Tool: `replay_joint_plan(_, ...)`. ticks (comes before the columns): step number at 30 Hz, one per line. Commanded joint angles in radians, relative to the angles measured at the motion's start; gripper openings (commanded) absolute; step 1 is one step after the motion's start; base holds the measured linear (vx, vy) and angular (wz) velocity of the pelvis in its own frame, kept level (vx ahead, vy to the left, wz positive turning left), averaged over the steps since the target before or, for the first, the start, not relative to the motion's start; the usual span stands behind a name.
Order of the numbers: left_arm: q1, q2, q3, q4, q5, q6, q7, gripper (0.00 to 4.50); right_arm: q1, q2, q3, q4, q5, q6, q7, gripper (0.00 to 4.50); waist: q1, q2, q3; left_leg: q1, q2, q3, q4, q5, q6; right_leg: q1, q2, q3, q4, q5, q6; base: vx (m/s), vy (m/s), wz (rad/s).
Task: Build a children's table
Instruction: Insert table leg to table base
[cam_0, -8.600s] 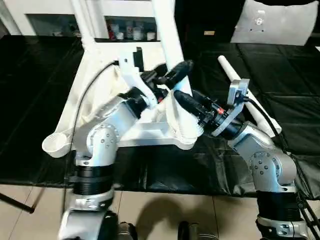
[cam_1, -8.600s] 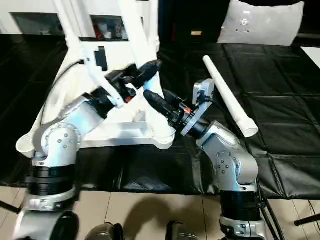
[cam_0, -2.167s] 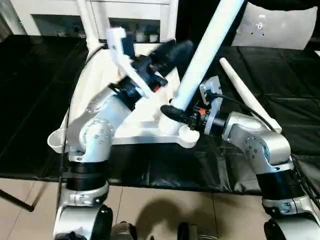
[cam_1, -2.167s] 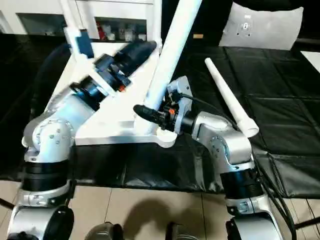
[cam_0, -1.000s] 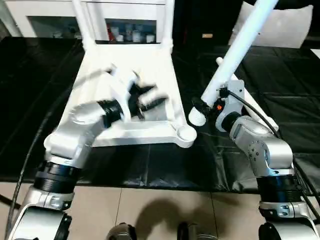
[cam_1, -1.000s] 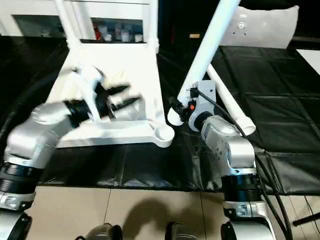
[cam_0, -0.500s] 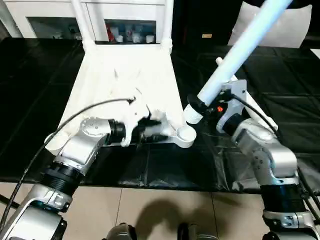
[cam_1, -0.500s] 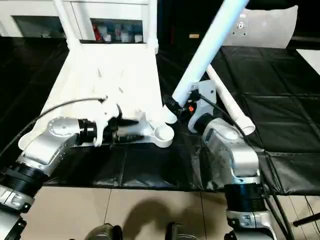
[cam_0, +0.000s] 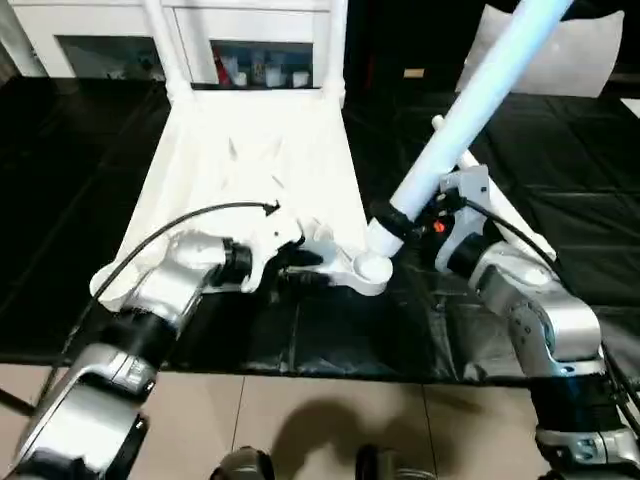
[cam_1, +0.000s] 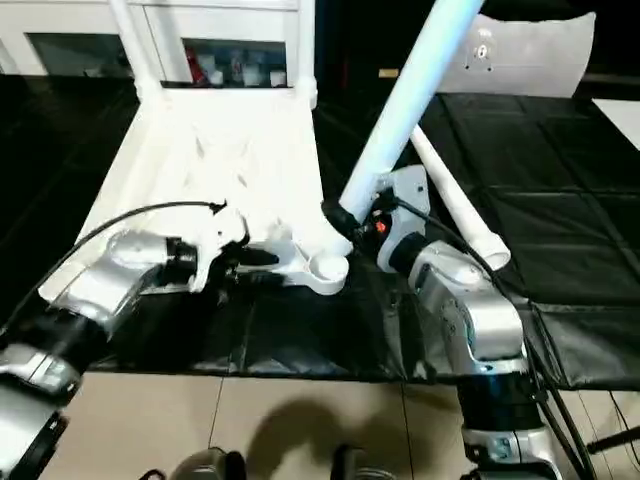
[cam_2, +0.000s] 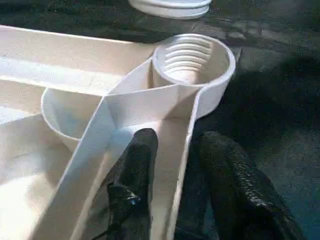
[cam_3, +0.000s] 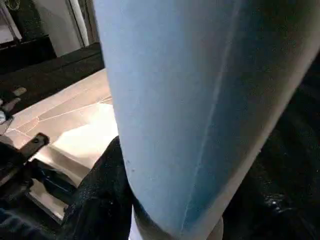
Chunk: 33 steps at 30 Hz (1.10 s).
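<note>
Your left pincer (cam_2: 172, 195) straddles the table top's (cam_0: 255, 170) near rim wall, one finger each side, just behind the near right corner socket (cam_0: 372, 267). Your right pincer (cam_0: 392, 218) clamps a white leg (cam_0: 470, 110) near its lower end, tilted, just above that socket. Spare leg (cam_1: 455, 205) lies on the counter (cam_0: 570, 170), right side.

Glossy white plastic table (cam_0: 250, 160), seemingly smooth

A black wrinkled cloth (cam_0: 80, 180) covers the tabletop. Beige floor tiles (cam_0: 330, 430) show at six o'clock. At twelve o'clock a white shelf unit (cam_0: 250, 45) holds small bottles (cam_0: 265, 70).
</note>
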Motion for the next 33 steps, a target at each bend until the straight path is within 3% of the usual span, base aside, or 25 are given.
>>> replay_joint_plan(1,-0.021,-0.003,-0.002,0.031,0.018,-0.024,-0.023,1.25,0.009,-0.012,0.001,-0.033,0.008,0.035,-0.007,1.90,0.001,0.001,-0.095,0.026,0.031,-0.012,-0.072,-0.244,0.018,0.067,-0.072,0.043,-0.084,-0.381,-0.156,0.000,0.000,0.00)
replay_joint_plan(15,-0.056,-0.012,0.005,0.153,0.068,-0.113,-0.054,0.11,0.025,0.003,0.012,-0.065,0.032,-0.004,0.038,1.90,-0.001,0.003,-0.088,0.027,0.034,-0.016,-0.077,-0.281,0.020,0.064,-0.076,0.041,-0.092,-0.426,-0.144,0.000,0.000,0.00)
replay_joint_plan(20,-0.061,-0.013,0.005,0.176,0.082,-0.129,-0.072,0.00,0.023,0.024,-0.013,-0.061,0.045,-0.018,0.025,1.90,-0.002,0.003,-0.090,0.026,0.035,-0.016,-0.076,-0.270,0.023,0.066,-0.077,0.042,-0.087,-0.390,-0.164,0.000,0.000,0.00)
replay_joint_plan(23,-0.064,-0.013,0.004,0.184,0.091,-0.139,-0.076,0.00,0.024,0.017,0.002,-0.062,0.032,-0.010,0.024,1.90,-0.002,0.000,-0.090,0.026,0.034,-0.015,-0.076,-0.258,0.025,0.067,-0.076,0.042,-0.085,-0.375,-0.172,0.000,0.000,0.00)
replay_joint_plan(26,-0.067,-0.014,0.007,0.194,0.097,-0.150,-0.081,0.00,0.023,0.018,0.003,-0.051,0.034,-0.020,0.032,1.90,-0.001,0.001,-0.089,0.027,0.033,-0.014,-0.076,-0.261,0.027,0.068,-0.077,0.041,-0.088,-0.397,-0.166,0.000,0.000,0.00)
replay_joint_plan(28,-0.069,-0.007,-0.004,0.198,0.122,-0.162,-0.081,0.00,0.024,0.019,0.010,-0.050,0.029,-0.067,0.055,1.90,-0.002,0.002,-0.089,0.028,0.034,-0.015,-0.076,-0.269,0.024,0.066,-0.076,0.041,-0.090,-0.407,-0.162,0.000,0.000,0.00)
replay_joint_plan(33,-0.060,0.016,-0.022,0.181,0.152,-0.165,-0.087,0.00,0.033,-0.005,0.043,-0.062,0.019,-0.032,0.072,1.90,-0.002,0.003,-0.085,0.031,0.034,-0.016,-0.078,-0.294,0.021,0.067,-0.077,0.040,-0.093,-0.441,-0.155,0.000,0.000,0.00)
